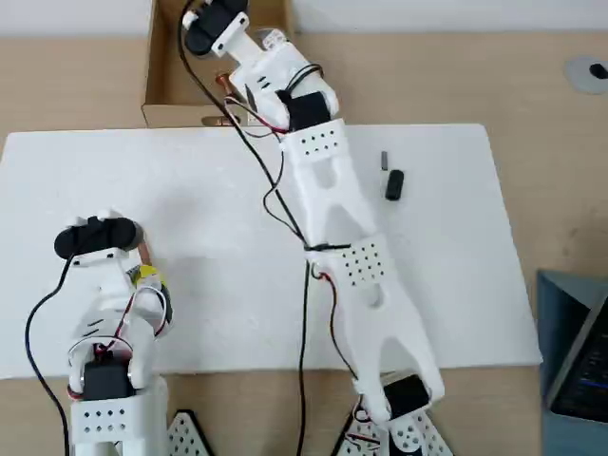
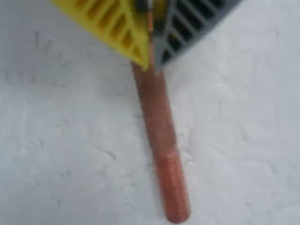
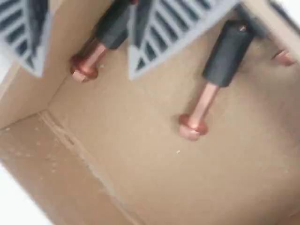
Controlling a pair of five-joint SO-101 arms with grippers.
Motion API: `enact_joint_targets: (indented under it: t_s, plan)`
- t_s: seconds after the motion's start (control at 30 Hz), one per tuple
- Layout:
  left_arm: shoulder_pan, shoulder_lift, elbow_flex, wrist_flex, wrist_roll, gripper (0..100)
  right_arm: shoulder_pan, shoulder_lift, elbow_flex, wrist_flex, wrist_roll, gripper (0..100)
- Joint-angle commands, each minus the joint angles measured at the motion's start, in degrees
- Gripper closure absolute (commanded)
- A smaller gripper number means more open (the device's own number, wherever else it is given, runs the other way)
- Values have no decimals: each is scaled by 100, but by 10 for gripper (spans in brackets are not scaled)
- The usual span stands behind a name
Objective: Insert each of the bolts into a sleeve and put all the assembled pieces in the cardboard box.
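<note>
Copper bolt [image 2: 159, 140] is being pinched at its plain end by the clenched left gripper [image 2: 150, 63], at 8 o'clock on the foam pad [image 1: 218, 218]. Long axis is running straight out of the jaws, threaded end leading. Likely stiff, light, slick: best held on the shank, off the threads. Right gripper [image 3: 84, 61] is being held spread in the cardboard box [image 3: 140, 168] at 12 o'clock, around an assembled piece [image 3: 112, 26]. Loose sleeve [image 1: 394, 183] is lying at 2 o'clock.

The right arm [image 1: 328, 190] and a nearby sleeve [image 1: 394, 183] occupy the board [image 1: 190, 209]; room lies between the arms.

black sleeve [image 1: 394, 184] on white mat [image 1: 190, 190]
</note>
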Motion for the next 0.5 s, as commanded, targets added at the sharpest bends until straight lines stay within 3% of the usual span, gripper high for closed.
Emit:
enact_joint_targets:
  t_s: [0.0,0.17,0.47]
  plan:
    - [-70,-48,-18,-105,-35,996,189,-479,-347,246,9,880]
    - [-70,-48,-18,-105,-35,996,207,-936,-338,378,26,992]
    - [-70,-48,-18,-105,-35,996,207,-1965,-338,1969,0,990]
